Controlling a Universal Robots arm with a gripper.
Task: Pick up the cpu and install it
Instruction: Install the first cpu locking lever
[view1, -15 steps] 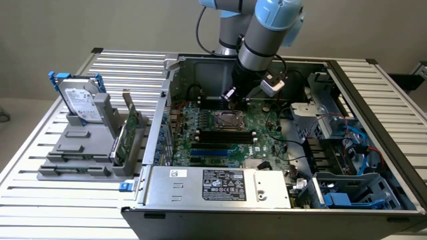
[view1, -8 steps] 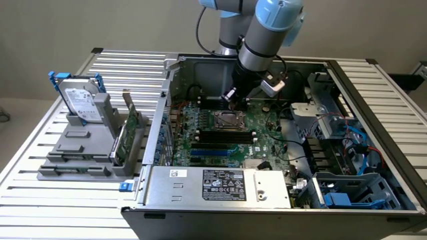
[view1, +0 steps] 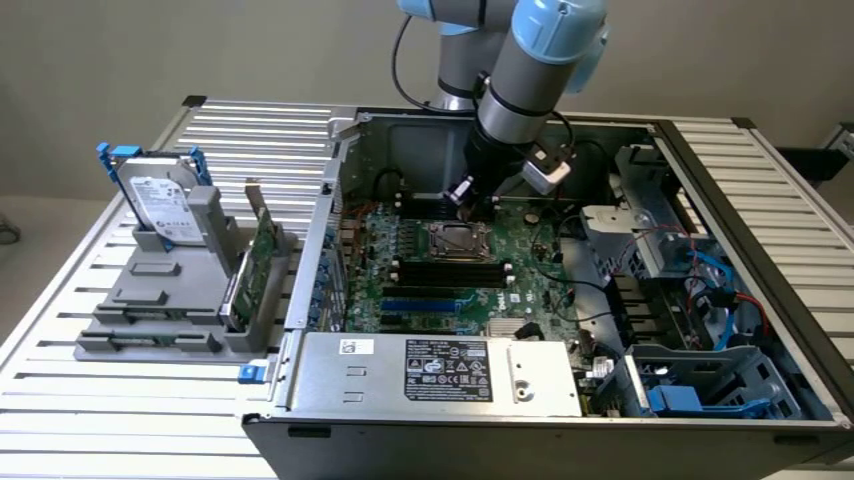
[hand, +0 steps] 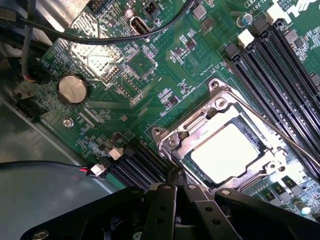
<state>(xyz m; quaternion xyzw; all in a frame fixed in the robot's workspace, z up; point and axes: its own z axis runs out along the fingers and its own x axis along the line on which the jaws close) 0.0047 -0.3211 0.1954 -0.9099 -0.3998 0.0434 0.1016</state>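
Cpu (hand: 227, 152) already sits in the socket (hand: 172, 142) on the motherboard (hand: 150, 75), its bright metal top showing inside the steel frame, so you are at the tail of the install step rather than the pick-up. Your claw (hand: 176, 192) hangs just beside the socket's edge with its fingers pressed together and nothing between them; in the exterior view it (view1: 461, 190) hovers low over the board, just behind the socket (view1: 454, 240).

Judging from this, seating looks done but locking may not be: a thin lever runs along one side of the frame, and whether it is latched you cannot tell from here. Any further move calls for small, careful travel, since memory slots (hand: 280, 75) lie near the socket and a black cable (hand: 100, 39) crosses the board close by.

Containers: the open case (view1: 534, 425) holds the motherboard, a power supply (view1: 447, 370) at the front and drive cages with blue cables on the exterior view's right. On the worktop (view1: 80, 410), a grey holder (view1: 160, 310) carries a hard drive (view1: 163, 205) standing upright and a green card (view1: 256, 260) on edge.
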